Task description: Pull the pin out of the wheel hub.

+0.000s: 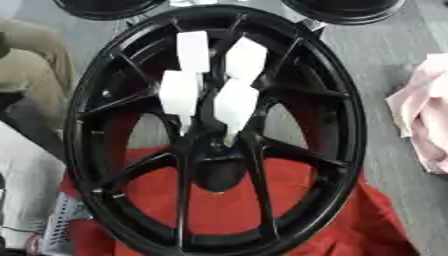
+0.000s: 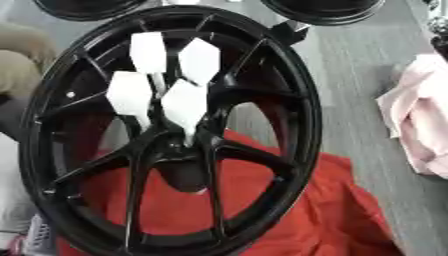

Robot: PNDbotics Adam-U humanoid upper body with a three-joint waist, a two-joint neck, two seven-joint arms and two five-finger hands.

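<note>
Four white pins (image 1: 236, 102) stand clustered in the centre of the black wheel hub (image 1: 214, 150), each seated by its narrow stem, none yet withdrawn as far as I can judge; the hub stands tilted over a red cloth (image 1: 306, 210), a pink cloth (image 1: 424, 110) well apart to the right; neither of my hands shows, so their state cannot be told; the pull remains wholly to be done.
</note>
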